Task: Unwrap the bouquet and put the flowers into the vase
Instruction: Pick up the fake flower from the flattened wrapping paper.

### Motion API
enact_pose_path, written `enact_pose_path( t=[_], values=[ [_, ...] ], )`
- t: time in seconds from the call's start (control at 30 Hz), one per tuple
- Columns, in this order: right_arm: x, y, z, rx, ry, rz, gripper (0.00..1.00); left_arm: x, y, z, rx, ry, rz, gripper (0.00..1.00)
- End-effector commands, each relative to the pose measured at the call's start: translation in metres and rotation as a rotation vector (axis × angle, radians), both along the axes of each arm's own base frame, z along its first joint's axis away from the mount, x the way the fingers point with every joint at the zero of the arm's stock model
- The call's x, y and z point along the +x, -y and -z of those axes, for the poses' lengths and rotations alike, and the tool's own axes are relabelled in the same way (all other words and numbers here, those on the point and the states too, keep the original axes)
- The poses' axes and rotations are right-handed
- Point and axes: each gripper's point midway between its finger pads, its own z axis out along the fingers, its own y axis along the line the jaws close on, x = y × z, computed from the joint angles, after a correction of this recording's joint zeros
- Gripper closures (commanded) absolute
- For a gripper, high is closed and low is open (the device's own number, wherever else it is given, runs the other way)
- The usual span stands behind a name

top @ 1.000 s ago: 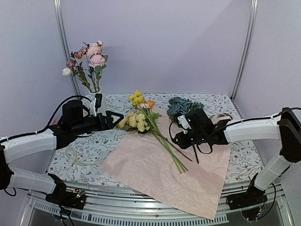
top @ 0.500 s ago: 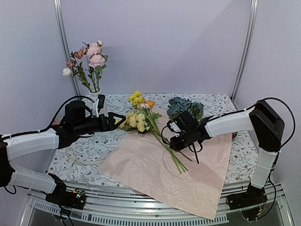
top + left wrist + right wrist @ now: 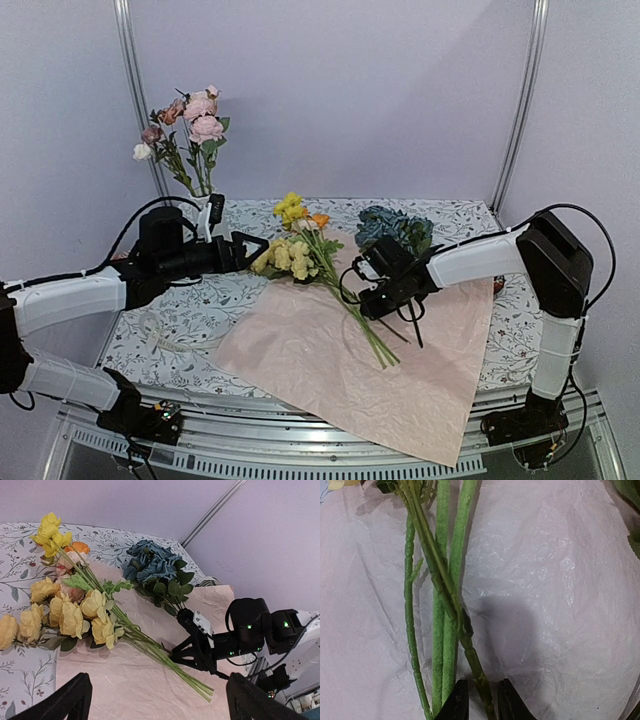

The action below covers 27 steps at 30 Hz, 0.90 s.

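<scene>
The pink wrapping paper [image 3: 330, 375] lies spread flat on the table. On it lie yellow, orange and cream flowers [image 3: 290, 255] with long green stems [image 3: 440, 605], and a blue-teal cluster [image 3: 390, 228] to the right of them. My right gripper [image 3: 362, 292] is down at the stems' lower part. Its fingertips [image 3: 457, 702] are pinched closely about one green stem [image 3: 470, 650]. My left gripper [image 3: 248, 252] hovers wide open just left of the yellow blooms [image 3: 75, 615], holding nothing. The white ribbed vase [image 3: 203, 205] stands at the back left, holding pink flowers [image 3: 200, 110], its body partly hidden by my left arm.
A pale ribbon [image 3: 155, 335] lies on the patterned tablecloth [image 3: 180, 325] near the left front. The paper's front corner overhangs the table's near edge. Metal frame posts [image 3: 525, 100] stand at the back corners.
My right arm has come down onto the stems and its jaws have narrowed about one stem. My left gripper has stayed in place, still open.
</scene>
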Motion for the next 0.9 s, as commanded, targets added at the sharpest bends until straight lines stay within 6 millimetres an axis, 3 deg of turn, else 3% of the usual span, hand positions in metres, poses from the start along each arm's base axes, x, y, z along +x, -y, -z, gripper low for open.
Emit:
enact_pose_path(
  t=[0.0,0.07,0.23,0.53,0.87],
  values=[
    [0.0,0.003,0.019,-0.05,-0.04,-0.009,0.79,0.002,0.005,-0.006,0.008,0.017,0.006,0.04],
    [0.002,0.001,0.018,-0.05,-0.038,-0.019,0.85,0.002,0.005,-0.008,0.003,0.019,0.009,0.04],
    [0.013,-0.006,-0.009,-0.021,0.027,-0.021,0.96,0.002,0.005,-0.009,0.004,0.026,0.01,0.04],
    [0.014,-0.014,-0.109,0.216,0.226,-0.028,0.97,-0.002,0.009,-0.018,-0.015,0.042,0.031,0.04],
    [-0.018,-0.009,-0.215,0.522,0.436,-0.113,0.96,-0.023,0.028,-0.053,-0.107,0.114,0.104,0.03]
  ],
)
